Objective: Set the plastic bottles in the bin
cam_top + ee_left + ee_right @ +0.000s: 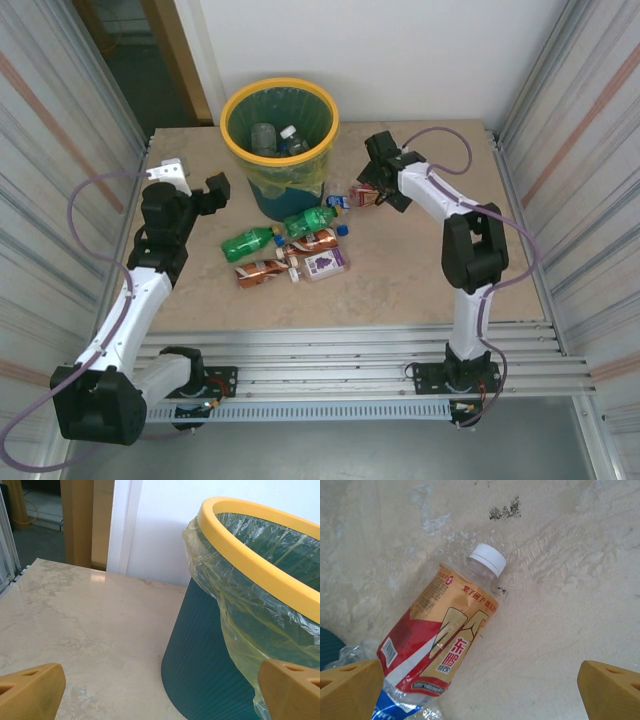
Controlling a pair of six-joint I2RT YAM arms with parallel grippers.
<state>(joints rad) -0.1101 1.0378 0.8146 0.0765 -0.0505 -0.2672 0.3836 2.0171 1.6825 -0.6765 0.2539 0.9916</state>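
The bin [226, 128], yellow-rimmed with a teal body, stands at the back of the table with two clear plastic bottles [265, 138] inside. Several crushed plastic bottles lie in front of it: a green one [248, 242], another green one [308, 220], two brown-orange ones [262, 272] and a purple-labelled one [325, 262]. My left gripper [215, 195] hangs open left of the bin, facing its wall [210, 655]; nothing sits between its fingers [30, 690]. My right gripper [378, 182] is open above a white-capped bottle with an orange-red label [440, 635], which lies flat on the table.
A blue-labelled clear bottle [395, 711] touches the base of the orange-red one. The bin's foot [327, 645] shows at the left edge of the right wrist view. Metal side walls [60, 150] close in the table on both sides, and a white wall stands behind the bin.
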